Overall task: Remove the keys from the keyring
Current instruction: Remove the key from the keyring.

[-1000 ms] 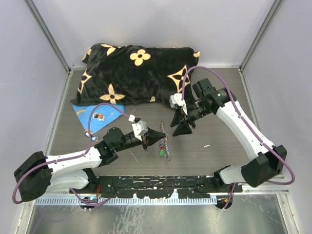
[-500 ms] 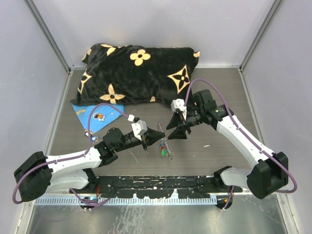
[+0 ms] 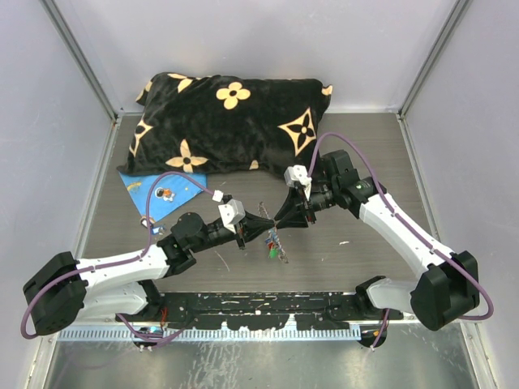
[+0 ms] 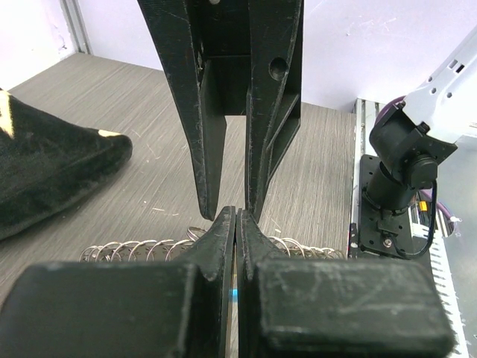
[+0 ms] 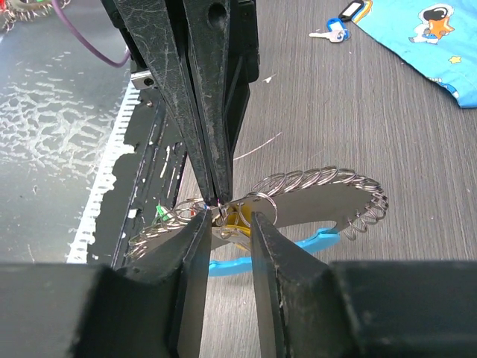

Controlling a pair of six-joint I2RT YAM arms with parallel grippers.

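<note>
The keyring (image 5: 320, 179) is a chain of grey wire rings with a light-blue curved section (image 5: 298, 246), lifted well above the table. My left gripper (image 4: 235, 212) is shut on it, and its fingers (image 5: 209, 97) come down from above in the right wrist view. My right gripper (image 5: 231, 216) meets it tip to tip (image 3: 283, 220). Its jaws stand a little apart, either side of a yellow-headed key (image 5: 242, 218) and small rings. A green key (image 5: 160, 214) hangs at the left end. From above, the keys (image 3: 274, 247) dangle below both tips.
A black pillow (image 3: 227, 121) with tan flowers fills the back of the table. A blue printed sheet (image 3: 158, 190) lies at the left, with two loose keys (image 5: 328, 33) beside it. The metal front rail (image 3: 259, 304) runs along the front edge of the table.
My right gripper has come down and left to the left gripper's tip and has narrowed around the key bunch. The left gripper has stayed shut and barely shifted.
</note>
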